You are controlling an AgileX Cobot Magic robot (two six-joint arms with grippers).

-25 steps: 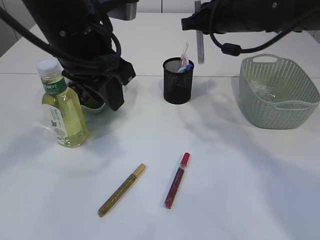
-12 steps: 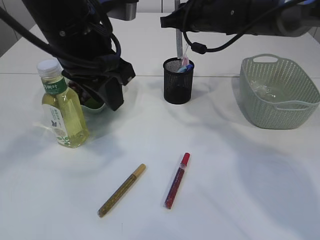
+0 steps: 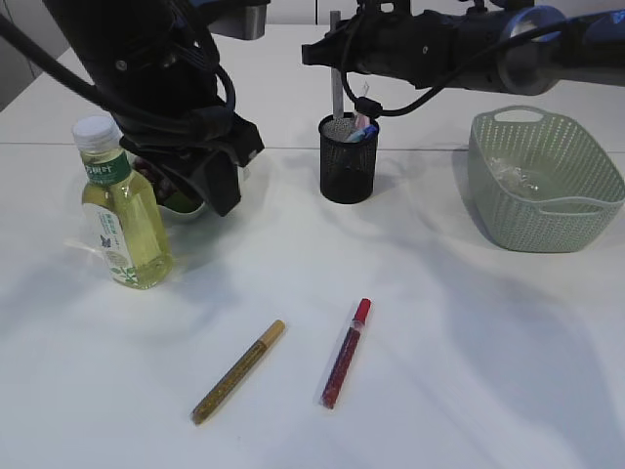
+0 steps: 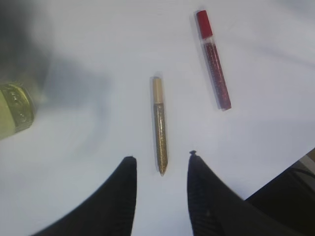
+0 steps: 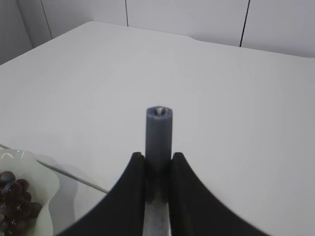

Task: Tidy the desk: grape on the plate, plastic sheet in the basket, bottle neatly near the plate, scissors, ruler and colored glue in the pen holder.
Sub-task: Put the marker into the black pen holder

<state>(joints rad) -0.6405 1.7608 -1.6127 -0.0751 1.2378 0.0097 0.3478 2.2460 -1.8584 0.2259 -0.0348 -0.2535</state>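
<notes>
Exterior view: a white surface (image 3: 469, 371) fills the frame, with a seam running across it behind the holder (image 3: 348, 158). Beyond its far edge stand pale wall panels, seen in the right wrist view with dark vertical joints.

The right gripper (image 3: 337, 57) reaches in from the upper right and hangs above the black mesh holder. Its fingers (image 5: 133, 189) are narrow, clamped on the grey ruler (image 3: 337, 93), which hangs upright with its lower end at the holder's rim. Pink and blue items already stand in the holder.

The left gripper (image 4: 160, 172) hangs over the front of the surface, fingers (image 4: 120, 196) partly apart and holding nothing. Just ahead of them lies the gold glue (image 4: 159, 125), and beside it, apart, the red glue (image 4: 214, 61). In the exterior view both pens lie near the front, well clear of the holder.

The bottle (image 3: 119, 210) of yellow-green drink stands upright at the left, just in front of the pale green plate (image 3: 186, 208), which the left arm largely hides. The right wrist view shows dark grapes (image 5: 15, 199) on the plate.

At the right sits the green basket (image 3: 542, 176), with a clear plastic sheet (image 3: 515, 176) inside.
</notes>
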